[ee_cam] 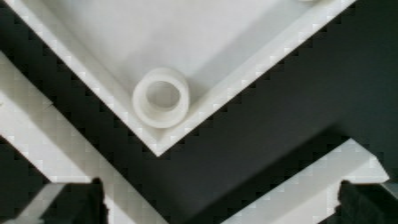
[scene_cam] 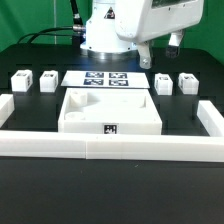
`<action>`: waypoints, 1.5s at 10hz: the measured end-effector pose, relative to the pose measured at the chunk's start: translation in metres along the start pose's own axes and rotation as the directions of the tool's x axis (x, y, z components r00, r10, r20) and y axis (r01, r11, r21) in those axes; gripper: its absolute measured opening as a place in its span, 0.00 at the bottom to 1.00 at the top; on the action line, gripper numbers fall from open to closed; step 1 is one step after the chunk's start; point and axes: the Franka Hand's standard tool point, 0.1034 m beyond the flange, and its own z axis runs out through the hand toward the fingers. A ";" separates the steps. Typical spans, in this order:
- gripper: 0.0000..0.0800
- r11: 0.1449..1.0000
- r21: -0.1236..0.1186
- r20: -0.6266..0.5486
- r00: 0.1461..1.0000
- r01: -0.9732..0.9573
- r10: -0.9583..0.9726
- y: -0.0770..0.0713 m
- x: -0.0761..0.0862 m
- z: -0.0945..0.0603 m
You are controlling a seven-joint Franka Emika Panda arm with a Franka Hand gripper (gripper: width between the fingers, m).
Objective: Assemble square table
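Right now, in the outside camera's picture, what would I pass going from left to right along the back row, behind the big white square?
first leg block → second leg block → marker board → third leg block → fourth leg block

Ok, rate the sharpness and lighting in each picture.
Exterior view: evenly lit and fairly sharp, but the white robot arm is washed out by glare, and the square table barely separates from the white border wall. Wrist view: a soft, grainy close-up of the table's corner, high contrast against the dark surface, with the round socket, the table's inside and the border walls showing shading.
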 end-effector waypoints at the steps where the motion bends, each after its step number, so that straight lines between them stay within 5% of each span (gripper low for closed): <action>1: 0.81 1.000 0.000 0.000 1.000 0.000 0.000 0.000 0.000 0.000; 15: 0.81 1.000 0.007 0.007 1.000 0.024 -0.025 0.000 -0.003 0.000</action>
